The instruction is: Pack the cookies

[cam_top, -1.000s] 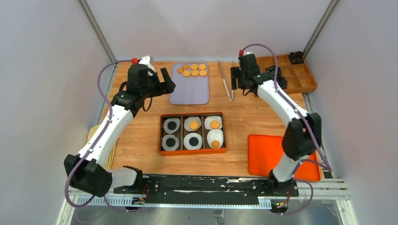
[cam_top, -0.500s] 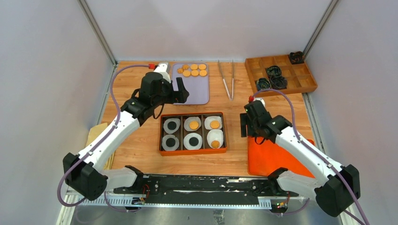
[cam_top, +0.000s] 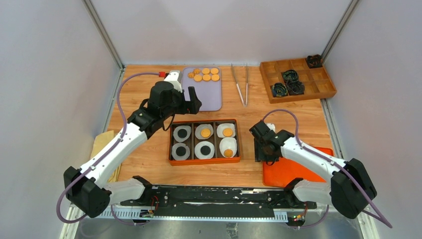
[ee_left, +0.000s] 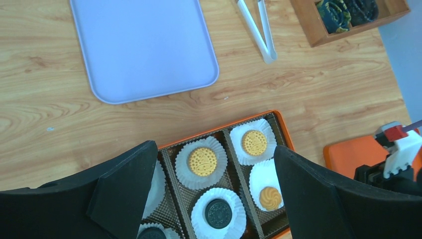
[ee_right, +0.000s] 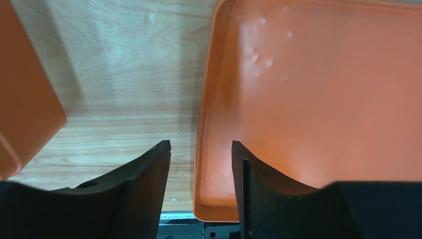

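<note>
The small, flat, golden-orange round cookies (cam_top: 205,74) lie just as they did a second ago. A cluster sits on the smooth lavender plastic tray (cam_top: 209,97) at the middle of the desk's far edge. Three more rest in fluted white paper liners (cam_top: 197,131) inside the orange six-cell box (cam_top: 204,162) at the desk's centre, in its far-middle, far-right and near-right cells. The other three liners carry dark round biscuits (cam_top: 204,149). The arms are what has changed. The left pincer (ee_left: 214,149), earlier beside the lavender tray's left edge, now hangs by that tray's near left corner above the box's far side, its black fingers spread wide and holding nothing. The right pincer (ee_right: 200,144), a second ago up by the slim metal tongs (cam_top: 242,89) near the far edge, has swung down toward the near right corner. Its fingers have narrowed to roughly half-spread and stand either side of the raised left rim of the glossy flat orange tray (ee_right: 323,99). A gap shows on both sides, so nothing is pinched. A wooden compartment tray (cam_top: 318,87) holding dark coiled items sits at the far right corner.
</note>
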{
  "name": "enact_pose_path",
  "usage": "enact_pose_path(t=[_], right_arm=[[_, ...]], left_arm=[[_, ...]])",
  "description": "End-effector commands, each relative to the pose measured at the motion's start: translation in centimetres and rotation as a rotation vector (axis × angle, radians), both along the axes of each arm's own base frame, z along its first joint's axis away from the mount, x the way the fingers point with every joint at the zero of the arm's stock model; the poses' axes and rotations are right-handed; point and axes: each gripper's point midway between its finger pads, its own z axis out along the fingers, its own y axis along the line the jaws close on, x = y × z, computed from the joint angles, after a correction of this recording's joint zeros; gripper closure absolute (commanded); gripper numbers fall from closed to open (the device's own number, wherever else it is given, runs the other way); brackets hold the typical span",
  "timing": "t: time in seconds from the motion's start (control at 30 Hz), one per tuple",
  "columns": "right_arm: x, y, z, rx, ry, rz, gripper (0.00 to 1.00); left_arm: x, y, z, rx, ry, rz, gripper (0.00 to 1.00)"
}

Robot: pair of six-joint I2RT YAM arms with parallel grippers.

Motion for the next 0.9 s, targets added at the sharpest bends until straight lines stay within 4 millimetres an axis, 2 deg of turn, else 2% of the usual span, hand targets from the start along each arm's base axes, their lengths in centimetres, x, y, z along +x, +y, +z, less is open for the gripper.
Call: enact_pose_path(t=[0.0,0.1,0.27,0.4,0.43,0.57,0.7,0.87], right_arm=[[-1.2,-0.2,-1.7,-0.004,0.032,-0.047,0.48],[-1.5,-0.5,-2.6,-0.014,0.045,-0.057,0.54],[-1.7,-0.2,-3.6,-0.010,0.068,-0.052,0.80],[-1.0,0.3,-2.9,-0.007,0.048,-0.036,0.96],[-0.6,0.5,-2.4,-0.004,0.038,-0.031,0.99],[0.9,1.4,0.1,0.001,-0.019,0.002,1.00],[2.7,2.6,3.7,0.035,-0.086,0.037,1.00],[3.9,4.6,8.7,0.146,-0.167,0.076,1.00]], left_arm=[[-0.3,0.5,0.6,0.007,-0.028,0.011,0.05],[-0.4,0.4,0.4,0.005,-0.022,0.007,0.05],[-0.3,0.4,0.6,0.005,-0.025,0.009,0.05],[-0.3,0.5,0.6,0.008,-0.024,0.013,0.05],[-0.3,0.5,0.5,0.010,-0.023,0.015,0.05],[-0.2,0.6,0.5,0.017,-0.023,0.020,0.05],[0.1,0.5,0.3,0.022,-0.019,0.021,0.05],[0.3,0.6,0.5,0.031,-0.023,0.029,0.05]])
